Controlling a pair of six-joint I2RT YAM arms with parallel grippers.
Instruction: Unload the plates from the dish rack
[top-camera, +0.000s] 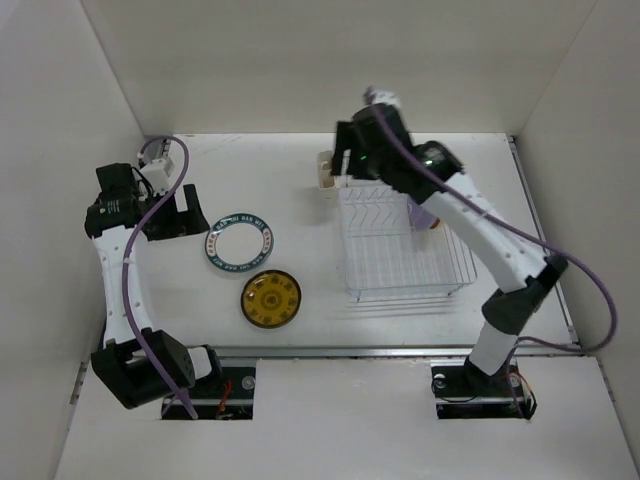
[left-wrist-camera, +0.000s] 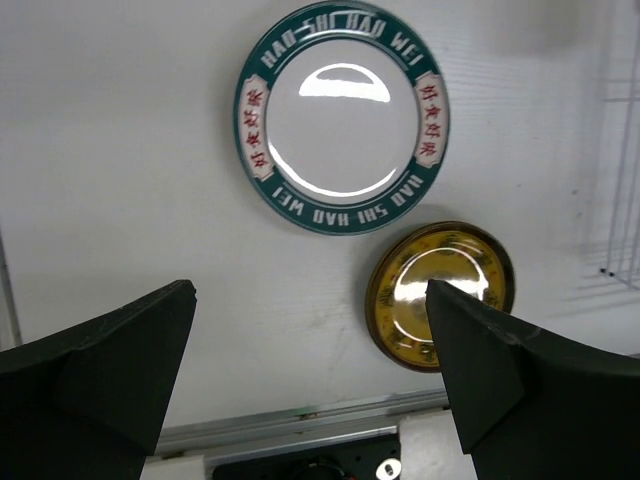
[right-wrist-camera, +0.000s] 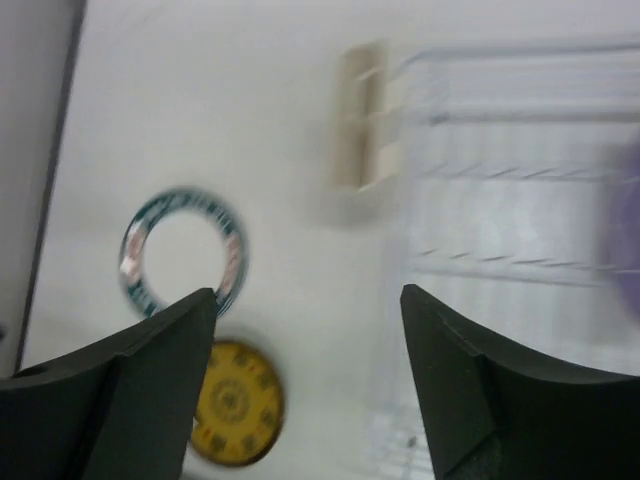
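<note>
R gripper (right-wrist-camera: 305, 295) is hovering over the far-left corner of the rectangular white wire dish rack (top-camera: 400, 245), fingers spread wide, gripping nothing. L gripper (left-wrist-camera: 308, 300) is likewise gaping and empty, hanging left of the two plates already lying flat on the table (top-camera: 300, 210). These are the white round plate w/ teal lettered rim (top-camera: 239, 241), left of the rack, and the amber-yellow patterned round plate (top-camera: 270, 298) just near-right of it, not touching. Step in hand is prob reaching for the next plate, likely the lavender plate (top-camera: 427, 215) sitting in the rack's right side, mostly under the R arm (top-camera: 490, 245). To do it well, imo: shift R to the right along the rack, line the fingers across the plate's top rim, and drop straight down between the prongs w/o snagging wire. Then lift vertically till clear before going sideways; the rack is thin wire, so a side pull is prob going to drag it. Keep off the small cream rectangular cup (top-camera: 327, 170) at the rack's far-left corner (can't tell if it's touching). Set down on bare table, not on the two plates already out. Hard to read: R wrist view is blurring badly, w/ lavender showing only as a purple smudge at its right edge. The arm is covering part of the rack in the top view, so no plate count is possible. Prongs are barely resolving, and cup contents aren't visible.
</note>
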